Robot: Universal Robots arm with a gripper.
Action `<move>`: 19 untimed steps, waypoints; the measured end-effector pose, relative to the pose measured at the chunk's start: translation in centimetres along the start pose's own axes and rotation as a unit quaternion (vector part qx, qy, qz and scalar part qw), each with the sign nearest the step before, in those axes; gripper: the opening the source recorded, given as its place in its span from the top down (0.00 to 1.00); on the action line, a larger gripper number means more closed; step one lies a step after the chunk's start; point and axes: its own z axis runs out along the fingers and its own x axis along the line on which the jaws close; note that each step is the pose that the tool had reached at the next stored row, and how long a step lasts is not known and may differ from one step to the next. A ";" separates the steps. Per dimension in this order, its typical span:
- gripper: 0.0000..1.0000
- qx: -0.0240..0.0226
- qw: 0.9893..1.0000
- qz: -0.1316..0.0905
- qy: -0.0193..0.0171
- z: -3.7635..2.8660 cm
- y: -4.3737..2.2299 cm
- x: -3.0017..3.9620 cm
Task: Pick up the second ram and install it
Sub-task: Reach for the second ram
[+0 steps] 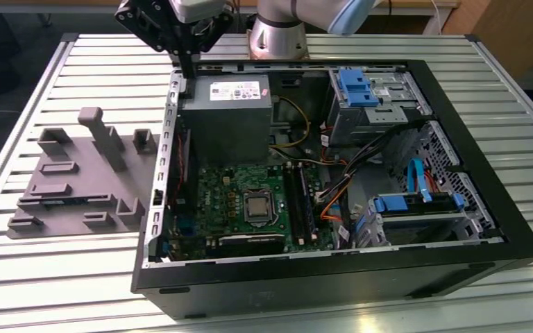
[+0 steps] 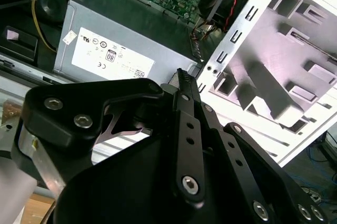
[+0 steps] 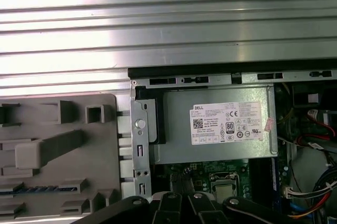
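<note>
The second ram (image 3: 37, 188) seems to stand on its long edge in a slot of the gray fixture tray (image 3: 102, 150), on the exterior view's left of the open computer case (image 1: 341, 274) and not yet lifted. The gripper (image 1: 185, 69) hovers over the case's far-left corner beside the power supply (image 1: 225, 121), fingers pressed together, holding nothing. If it descends with its jaws closed it would likely strike the power supply — or clip the case wall — instead of straddling the stick.

First wrist view: my gripper (image 3: 182, 200) is cut off by the frame edge, as is the grey fixture (image 3: 108, 145). A bluish strip (image 3: 37, 188) lies in one of its slots — too little shows to identify. Exterior view: motherboard slots (image 1: 299, 201) — occupancy too small to tell.
</note>
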 end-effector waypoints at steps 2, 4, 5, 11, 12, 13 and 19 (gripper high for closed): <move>0.89 0.000 1.000 0.000 0.000 0.00 -0.01 0.20; 0.89 0.000 1.000 0.000 0.000 0.01 -0.03 0.41; 0.89 0.000 1.000 0.000 0.000 0.01 -0.04 0.53; 0.89 0.000 1.000 0.000 0.000 0.04 -0.11 1.44; 0.89 0.000 1.000 0.000 0.000 0.04 -0.13 1.61; 0.89 0.000 1.000 0.000 0.000 0.05 -0.14 1.79; 0.89 0.000 1.000 0.000 0.000 0.06 -0.22 2.86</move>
